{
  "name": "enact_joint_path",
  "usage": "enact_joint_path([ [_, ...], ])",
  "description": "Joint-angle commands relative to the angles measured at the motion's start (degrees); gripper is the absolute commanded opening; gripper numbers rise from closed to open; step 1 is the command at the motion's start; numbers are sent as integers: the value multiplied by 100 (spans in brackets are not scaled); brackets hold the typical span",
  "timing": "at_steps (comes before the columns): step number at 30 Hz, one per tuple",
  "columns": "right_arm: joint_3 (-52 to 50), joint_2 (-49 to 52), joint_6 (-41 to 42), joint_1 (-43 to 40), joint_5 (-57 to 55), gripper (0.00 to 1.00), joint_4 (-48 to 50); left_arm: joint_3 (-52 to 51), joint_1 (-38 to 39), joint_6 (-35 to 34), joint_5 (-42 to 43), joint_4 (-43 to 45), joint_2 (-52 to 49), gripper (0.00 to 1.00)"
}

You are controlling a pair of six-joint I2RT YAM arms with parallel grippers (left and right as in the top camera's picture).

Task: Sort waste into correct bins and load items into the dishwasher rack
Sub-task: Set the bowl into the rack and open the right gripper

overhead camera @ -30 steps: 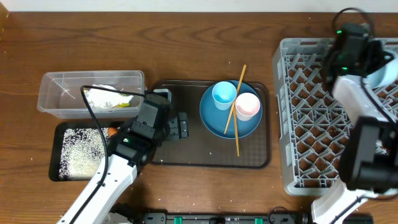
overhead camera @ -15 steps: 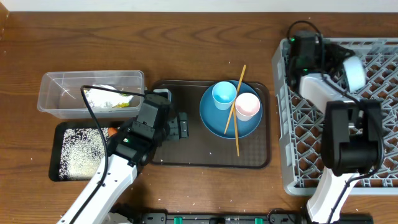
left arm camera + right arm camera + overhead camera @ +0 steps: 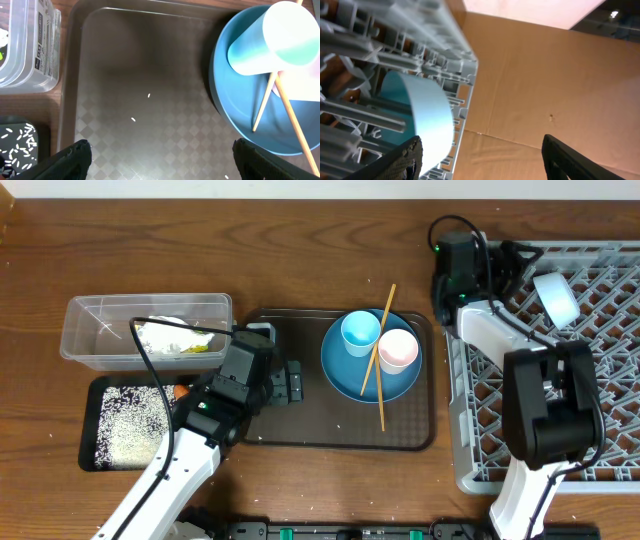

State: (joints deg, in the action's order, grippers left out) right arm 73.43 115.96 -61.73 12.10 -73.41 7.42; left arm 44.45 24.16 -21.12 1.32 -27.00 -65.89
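While the small pale blue bowl (image 3: 555, 297) sits on edge inside the large light grey plastic rack (image 3: 620, 400), the right tool (image 3: 482, 150) stands released beside it; the left tool (image 3: 162, 157), released, hovers over the dark brown tray (image 3: 150, 75) left of the rack.

The black left gripper (image 3: 162, 161) and black right gripper (image 3: 484, 159) both hover with fingers spread wide, nothing between them.

Dark wooden table (image 3: 300, 240); pale wall strip (image 3: 250, 186) along its far edge; brown cardboard (image 3: 545, 90) beyond.
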Motion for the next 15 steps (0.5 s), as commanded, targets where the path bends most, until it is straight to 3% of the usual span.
enact_joint_path([
  [1, 39, -796, 640, 219, -260, 77, -170, 79, 9, 11, -42, -17, 42, 93],
  [5, 39, -1777, 1587, 361, 201, 78, -1307, 79, 9, 11, -42, -17, 42, 93],
  [8, 39, -2634, 3091, 310, 1115, 79, -2918, 79, 9, 11, -42, -15, 42, 93],
  [10, 39, -3220, 4389, 177, 2546, 80, -4203, 79, 9, 11, -39, -15, 42, 93],
  [13, 39, -3860, 5429, -188, 5045, 83, -5300, 79, 9, 11, 0, 15, 42, 96],
  [15, 39, -4181, 5676, -450, 6319, 95, -5694, 79, 9, 13, 151, 103, 28, 97],
])
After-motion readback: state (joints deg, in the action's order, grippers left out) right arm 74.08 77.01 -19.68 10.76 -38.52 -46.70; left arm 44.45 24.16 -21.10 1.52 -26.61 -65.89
